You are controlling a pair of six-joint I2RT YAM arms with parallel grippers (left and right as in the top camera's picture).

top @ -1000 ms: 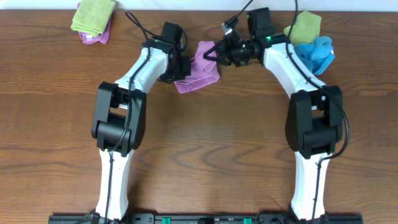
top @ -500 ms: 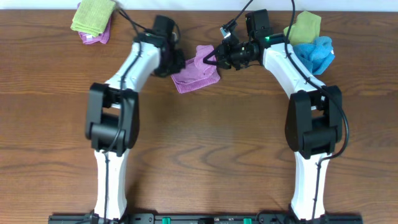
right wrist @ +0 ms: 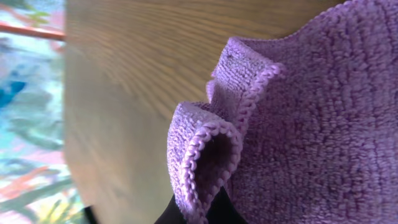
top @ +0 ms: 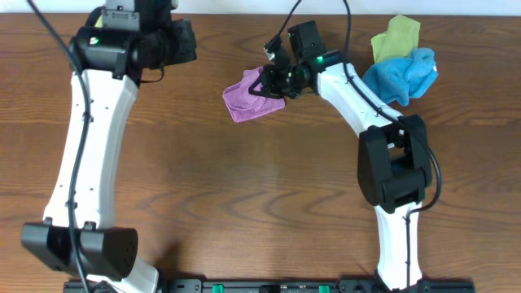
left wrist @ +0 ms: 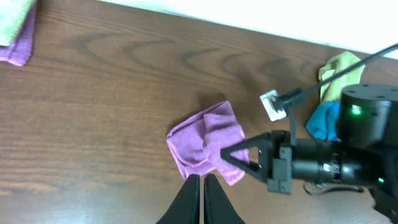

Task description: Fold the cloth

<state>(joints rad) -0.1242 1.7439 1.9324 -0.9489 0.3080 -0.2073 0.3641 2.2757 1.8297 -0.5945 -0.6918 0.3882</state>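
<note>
Across the table (top: pixel 244 203), the left arm (top: pixel 89 122) has swung off to eleven o'clock, with the left gripper (left wrist: pixel 202 185) pressed together and empty. The cloth (top: pixel 247 99), bunched at twelve o'clock, stays pinched by the right gripper (top: pixel 265 84) alone. The fold is likely unfinished.

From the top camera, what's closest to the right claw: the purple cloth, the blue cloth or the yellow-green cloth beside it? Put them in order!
1. purple cloth, pinched in the right claw.
2. blue cloth, off to the right.
3. yellow-green cloth, back right, slightly farther.
</note>
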